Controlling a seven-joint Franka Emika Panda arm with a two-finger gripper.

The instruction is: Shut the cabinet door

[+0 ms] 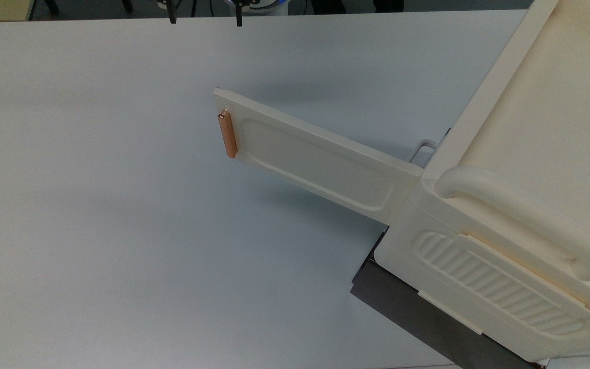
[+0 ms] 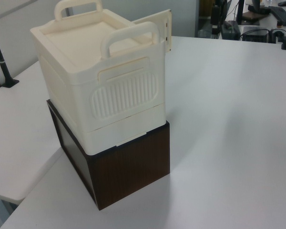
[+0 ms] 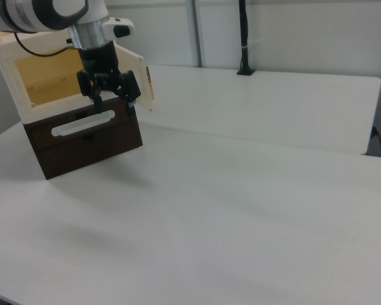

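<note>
Gripper (image 3: 112, 95) hangs in front of cabinet (image 3: 32, 70) opening. Door (image 3: 137, 79) stands swung out just right of gripper in the right view. Cabinet sits on box (image 3: 82, 143), box on table (image 3: 241, 190) below gripper.

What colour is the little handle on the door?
Copper-orange; the handle on the cabinet door shows best in the top view.

Smooth cream plastic cabinet door (image 1: 320, 161)

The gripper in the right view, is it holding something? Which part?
Nothing. The gripper hangs open with bare fingers, in front of the cabinet. The cabinet door stands swung open beside it, and its copper handle is untouched.
</note>
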